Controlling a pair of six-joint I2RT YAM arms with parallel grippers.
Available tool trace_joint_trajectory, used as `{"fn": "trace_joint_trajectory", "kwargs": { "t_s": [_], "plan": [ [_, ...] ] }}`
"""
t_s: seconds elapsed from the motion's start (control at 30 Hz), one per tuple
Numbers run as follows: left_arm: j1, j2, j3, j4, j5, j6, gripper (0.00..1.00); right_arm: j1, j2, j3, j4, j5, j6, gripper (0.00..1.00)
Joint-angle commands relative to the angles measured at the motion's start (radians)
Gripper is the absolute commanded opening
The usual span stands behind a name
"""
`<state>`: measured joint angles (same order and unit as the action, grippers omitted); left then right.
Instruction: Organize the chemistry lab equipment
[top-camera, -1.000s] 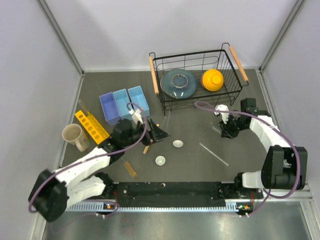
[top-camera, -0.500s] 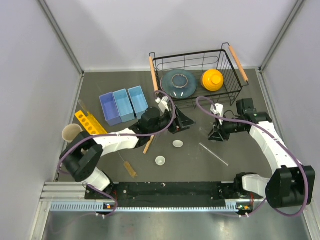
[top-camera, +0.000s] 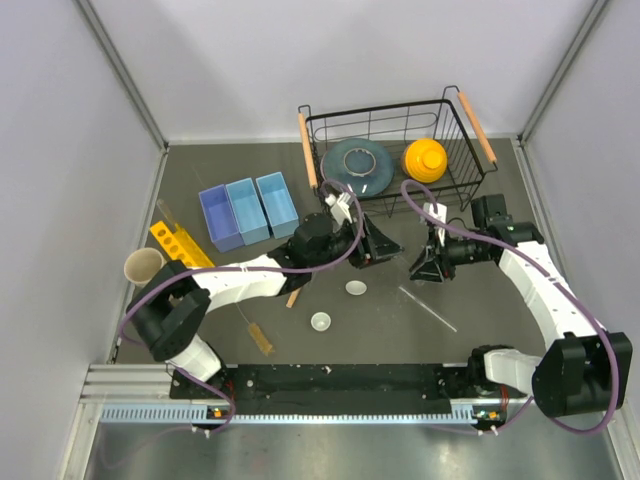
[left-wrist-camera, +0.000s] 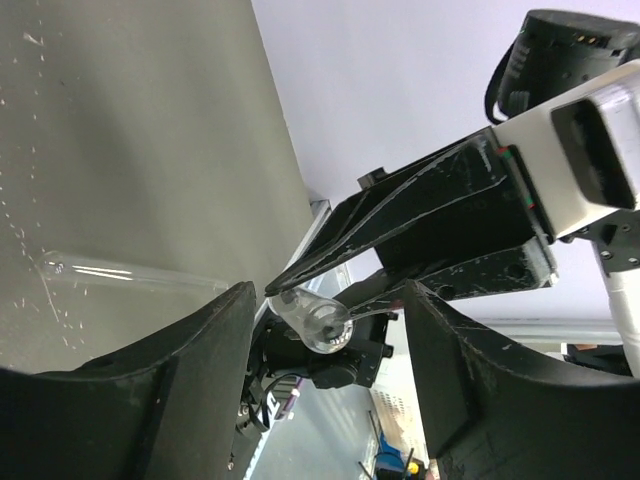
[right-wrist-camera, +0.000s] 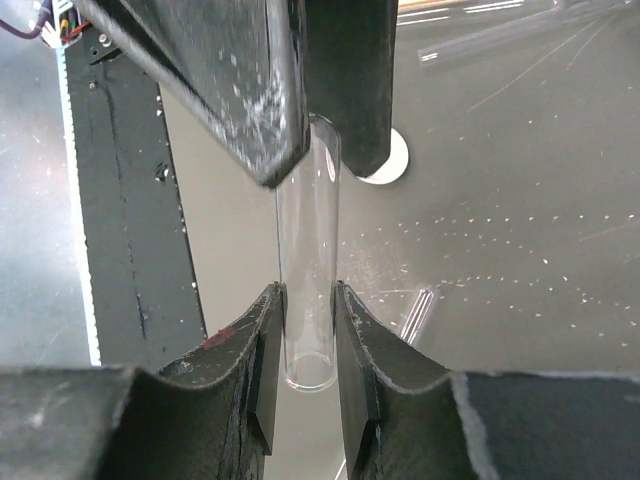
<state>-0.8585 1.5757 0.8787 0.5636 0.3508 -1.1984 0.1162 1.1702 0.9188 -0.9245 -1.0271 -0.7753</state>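
I'm in the middle of a hand-over. My right gripper (right-wrist-camera: 307, 300) is clamped on one end of a clear glass tube (right-wrist-camera: 306, 230), held in the air above the middle of the table (top-camera: 500, 330). My left gripper (left-wrist-camera: 330, 297) has its fingers spread to either side of the far end; the left wrist view shows a gap on both sides. I'd close the left fingers squarely across the tube, slowly and lightly, since round glass will likely slip or crack. I'd release the right only once the left grip looks firm, with neither arm pulling, so the tube isn't levered between them. A drop would land near the second tube (top-camera: 427, 308) and the two white dishes (top-camera: 355, 288). The yellow rack (top-camera: 180, 250) at far left looks to me like the tube's home. The route there passes over the wooden stick (top-camera: 293, 296) and the brush (top-camera: 255, 330), near the blue bins (top-camera: 248, 210) and the mug (top-camera: 143, 265). The wire basket (top-camera: 385, 106) stands close behind both grippers, so I'd draw back toward me.
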Motion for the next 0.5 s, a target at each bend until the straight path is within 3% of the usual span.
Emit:
{"fn": "trace_joint_trajectory", "kwargs": {
  "t_s": [0.0, 0.47],
  "plan": [
    [-0.022, 0.006, 0.048, -0.050, -0.006, 0.040, 0.65, 0.008, 0.008, 0.052, 0.012, -0.060, 0.007, 0.25],
    [-0.042, -0.013, 0.089, -0.174, -0.038, 0.112, 0.50, 0.008, 0.022, 0.043, 0.038, -0.059, 0.033, 0.25]
  ]
}}
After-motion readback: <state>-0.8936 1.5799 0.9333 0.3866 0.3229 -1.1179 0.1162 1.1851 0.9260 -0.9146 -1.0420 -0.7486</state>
